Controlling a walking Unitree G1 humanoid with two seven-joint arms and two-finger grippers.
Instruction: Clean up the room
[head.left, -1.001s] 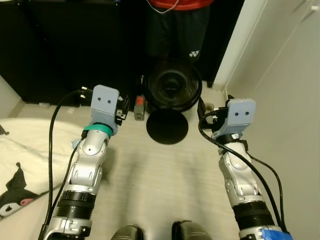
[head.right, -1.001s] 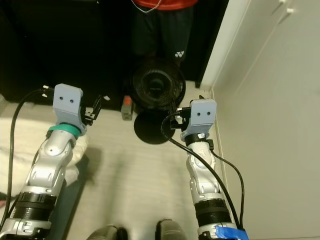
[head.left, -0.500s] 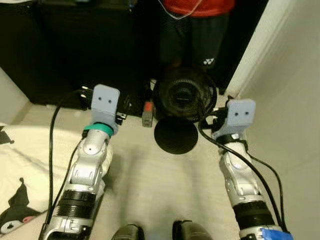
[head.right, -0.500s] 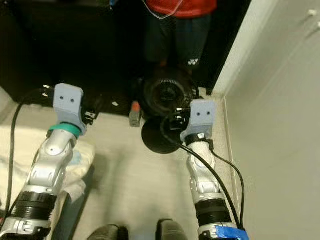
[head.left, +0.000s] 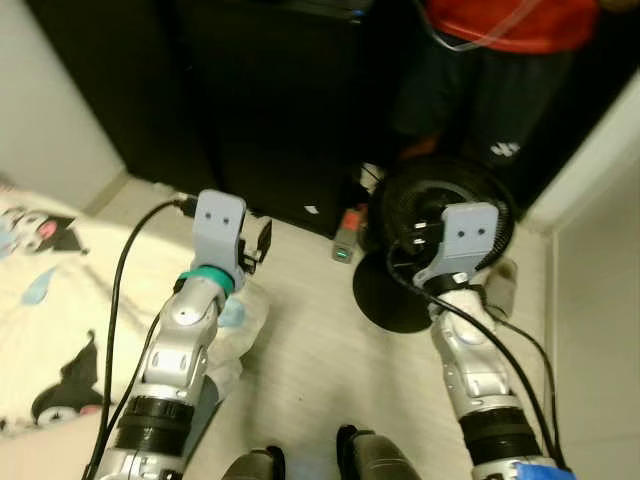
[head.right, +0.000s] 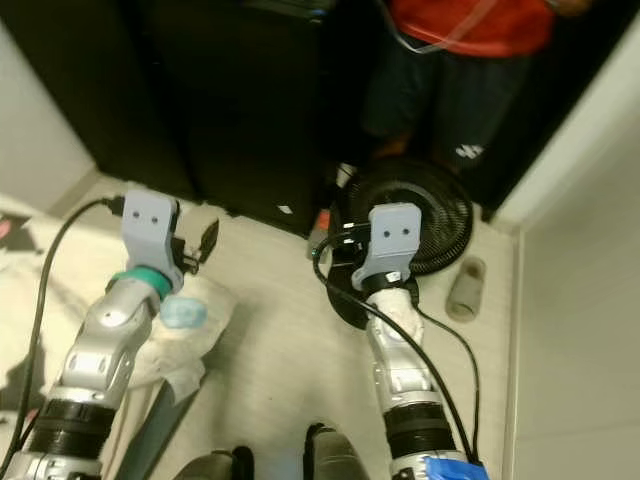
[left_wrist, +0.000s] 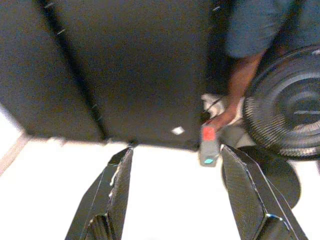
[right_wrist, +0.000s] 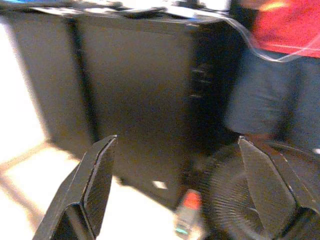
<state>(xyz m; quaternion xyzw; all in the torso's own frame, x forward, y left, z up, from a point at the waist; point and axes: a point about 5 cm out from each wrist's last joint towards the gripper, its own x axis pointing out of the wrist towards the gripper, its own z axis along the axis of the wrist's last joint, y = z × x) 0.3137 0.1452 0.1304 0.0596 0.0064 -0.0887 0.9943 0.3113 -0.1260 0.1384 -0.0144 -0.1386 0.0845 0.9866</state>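
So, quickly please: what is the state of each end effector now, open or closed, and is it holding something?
Left end effector: open, holding nothing.
Right end effector: open, holding nothing.

Ahead of us a black cabinet (head.left: 270, 100) walls off the far side, and a person (head.left: 500, 70) stands just beyond the fan (head.left: 440, 215), whose round base (head.left: 390, 295) takes up floor between our arms. A small grey device (head.left: 346, 243) lies beside the fan. Bedding (head.left: 60, 320) crowds our left. A wall (head.left: 600, 300) closes the right. Bare floor (head.left: 310, 340) runs down the middle.
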